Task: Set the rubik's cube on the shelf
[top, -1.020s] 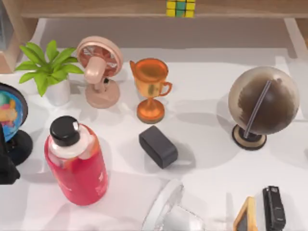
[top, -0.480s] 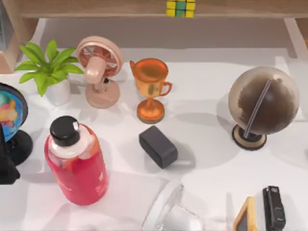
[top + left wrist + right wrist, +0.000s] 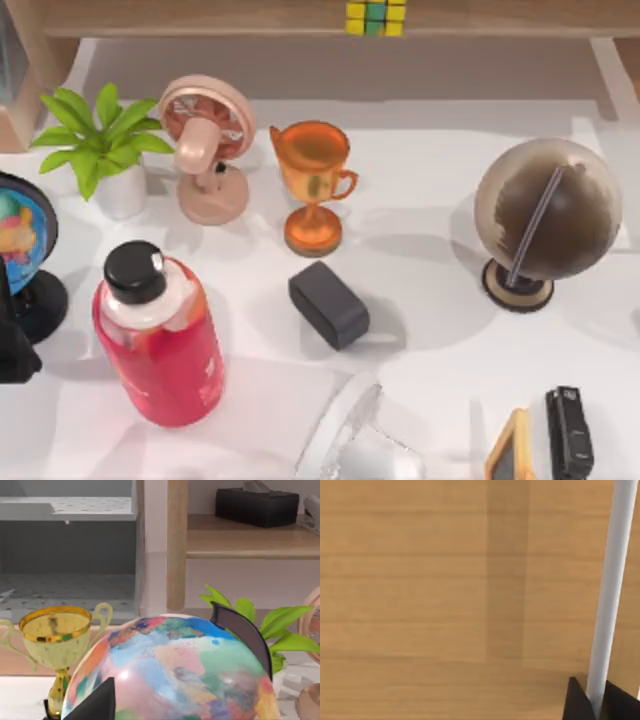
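The rubik's cube (image 3: 375, 18), with yellow and green tiles, rests on the shelf (image 3: 200, 18), the long light-brown board along the far edge in the top view. A wooden upright (image 3: 25, 70) stands at the shelf's left end. Nothing holds the cube. My left arm (image 3: 12, 345) is parked at the table's left edge, beside a colourful globe (image 3: 170, 670) that sits close in front of its wrist camera. Dark parts of my right gripper (image 3: 597, 705) show against a light-brown wooden surface (image 3: 420, 580), beside a white bar (image 3: 610, 580).
On the white table stand a potted plant (image 3: 105, 145), a pink fan (image 3: 205, 140), an orange trophy (image 3: 312, 180), a dark grey block (image 3: 328, 303), a red bottle (image 3: 160, 335) and a brown globe (image 3: 545, 215). A gold trophy (image 3: 57, 645) stands behind the colourful globe.
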Available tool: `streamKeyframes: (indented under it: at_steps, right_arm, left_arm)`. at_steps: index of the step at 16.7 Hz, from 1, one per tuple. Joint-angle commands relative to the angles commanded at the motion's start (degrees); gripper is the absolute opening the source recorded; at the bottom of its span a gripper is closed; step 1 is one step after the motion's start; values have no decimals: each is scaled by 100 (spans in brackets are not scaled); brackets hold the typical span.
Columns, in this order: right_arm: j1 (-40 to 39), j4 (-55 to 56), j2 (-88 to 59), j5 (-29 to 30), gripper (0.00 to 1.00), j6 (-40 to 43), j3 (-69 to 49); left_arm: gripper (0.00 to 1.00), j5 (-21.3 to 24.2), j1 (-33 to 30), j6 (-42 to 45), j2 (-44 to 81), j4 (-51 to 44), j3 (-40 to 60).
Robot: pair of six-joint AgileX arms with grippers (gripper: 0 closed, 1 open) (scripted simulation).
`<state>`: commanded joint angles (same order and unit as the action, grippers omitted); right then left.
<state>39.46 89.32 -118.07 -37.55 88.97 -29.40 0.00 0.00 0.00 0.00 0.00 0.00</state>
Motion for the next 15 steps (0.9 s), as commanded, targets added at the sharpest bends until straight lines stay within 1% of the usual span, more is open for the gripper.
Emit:
streamKeyframes:
  at_steps: [9,12,15]
  right_arm:
    - [-4,-28,-28,19,0,-11,-14]
    - [-244,-313,-187,259,0,-10,-373]
    - [-470,-611,-335,492,0,-3,-1005]
  left_arm:
    - [100,0,0,0,0,0,0]
    - [100,0,0,0,0,0,0]
    - [100,0,0,0,0,0,0]
